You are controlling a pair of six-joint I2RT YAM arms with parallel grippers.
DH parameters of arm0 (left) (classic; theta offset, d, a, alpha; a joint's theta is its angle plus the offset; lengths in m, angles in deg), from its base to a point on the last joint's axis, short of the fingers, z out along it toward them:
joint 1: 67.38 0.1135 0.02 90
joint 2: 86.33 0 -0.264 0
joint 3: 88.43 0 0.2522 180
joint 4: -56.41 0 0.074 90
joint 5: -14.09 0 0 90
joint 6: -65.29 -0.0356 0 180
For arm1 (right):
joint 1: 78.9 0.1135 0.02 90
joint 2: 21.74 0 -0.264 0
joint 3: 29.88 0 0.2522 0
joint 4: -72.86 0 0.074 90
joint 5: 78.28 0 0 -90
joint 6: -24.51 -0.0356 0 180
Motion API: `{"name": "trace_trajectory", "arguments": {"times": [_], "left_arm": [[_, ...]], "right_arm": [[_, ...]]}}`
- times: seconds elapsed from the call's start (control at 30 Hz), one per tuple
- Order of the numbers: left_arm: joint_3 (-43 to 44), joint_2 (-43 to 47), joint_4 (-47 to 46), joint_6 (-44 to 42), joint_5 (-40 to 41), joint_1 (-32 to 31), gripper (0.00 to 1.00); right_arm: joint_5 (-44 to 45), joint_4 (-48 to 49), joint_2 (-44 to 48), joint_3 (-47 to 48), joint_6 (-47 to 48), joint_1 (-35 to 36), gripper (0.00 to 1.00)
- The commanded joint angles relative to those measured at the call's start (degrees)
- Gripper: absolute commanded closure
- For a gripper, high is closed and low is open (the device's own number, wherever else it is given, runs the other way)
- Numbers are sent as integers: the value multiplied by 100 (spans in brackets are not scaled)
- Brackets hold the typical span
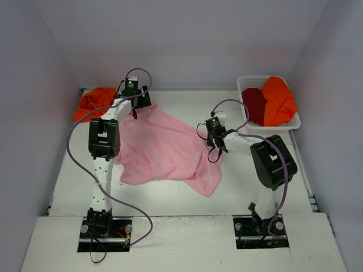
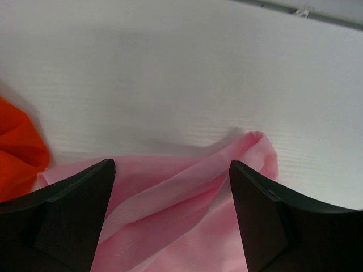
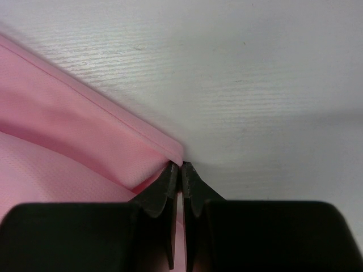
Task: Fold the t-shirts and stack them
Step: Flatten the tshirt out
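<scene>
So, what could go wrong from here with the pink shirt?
1. The right fingers pinch only the hem corner of the pink t-shirt; a pull may slip it free.
2. The open left fingers hang over its far corner, close to the orange t-shirt, and might catch that cloth too.

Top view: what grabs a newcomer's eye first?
The pink t-shirt lies crumpled mid-table, the right gripper shut on its right edge, the left gripper open over its far corner. An orange t-shirt sits bunched far left; the white basket far right holds a dark red t-shirt and a second orange t-shirt.
</scene>
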Motion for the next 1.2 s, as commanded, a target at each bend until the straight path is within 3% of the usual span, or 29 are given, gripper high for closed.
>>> {"name": "trace_trajectory", "arguments": {"times": [0.0, 0.43, 0.73, 0.8, 0.83, 1.17], "left_arm": [[-53, 400, -279, 165, -137, 30, 23], [-343, 681, -367, 244, -331, -31, 24], [-44, 672, -271, 288, -462, -49, 25], [-53, 655, -271, 279, -497, -58, 38], [-62, 646, -279, 279, -506, -67, 50], [-211, 663, -244, 209, -339, -67, 92]], "right_arm": [[33, -16, 243, 69, -50, -33, 100], [6, -25, 190, 113, -85, -16, 100], [41, -60, 155, 148, -103, -15, 100], [42, -60, 128, 148, -103, -7, 100], [50, -60, 119, 148, -112, -7, 100], [50, -34, -4, 148, -121, 11, 100]]}}
